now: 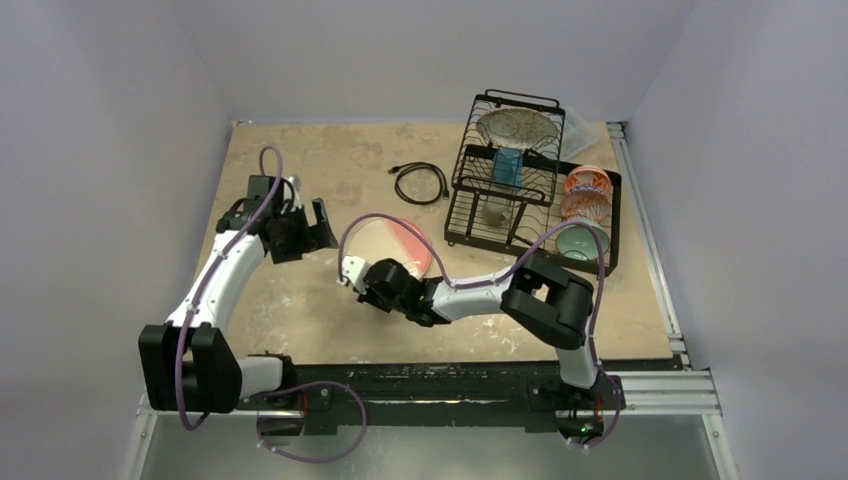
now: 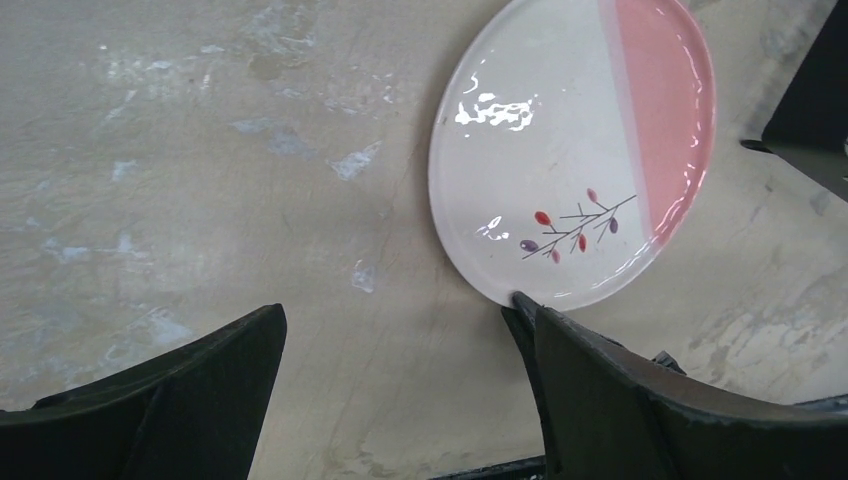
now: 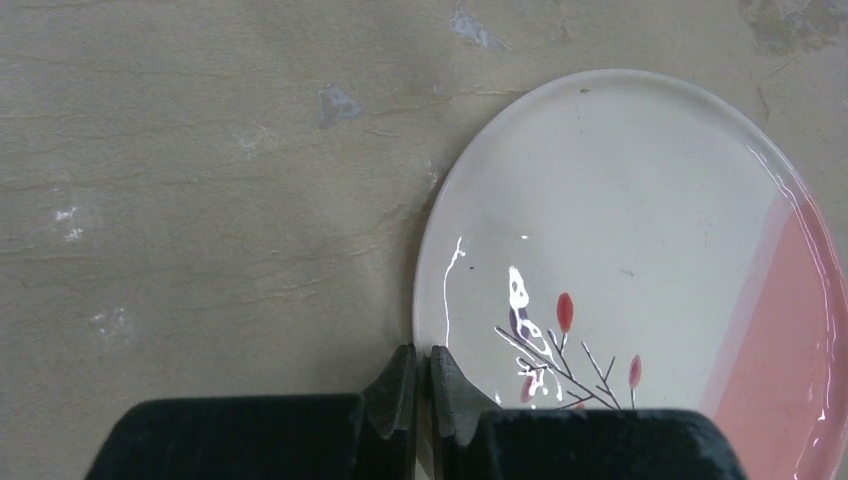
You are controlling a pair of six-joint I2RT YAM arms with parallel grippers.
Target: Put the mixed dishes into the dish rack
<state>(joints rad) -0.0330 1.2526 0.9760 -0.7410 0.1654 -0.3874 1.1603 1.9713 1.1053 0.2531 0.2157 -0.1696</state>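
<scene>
Glazed cream-and-pink plate (image 3: 620, 230): stiff, slick, breakable; right gripper (image 3: 422, 385) seemingly pinches its rim, jaws narrow; left gripper (image 2: 395, 310) gapes wide.

The bench (image 1: 330, 320) is a pale tan board, mottled with scuffs, whitish chips and darker stains. A black cable (image 1: 420, 183) lies on it in a loose coil, in the far half and a little right of centre, with one plug end trailing left. An aluminium rail (image 1: 650, 260) runs along the bench's right edge. Plain grey walls (image 1: 100, 150) enclose three sides.
</scene>
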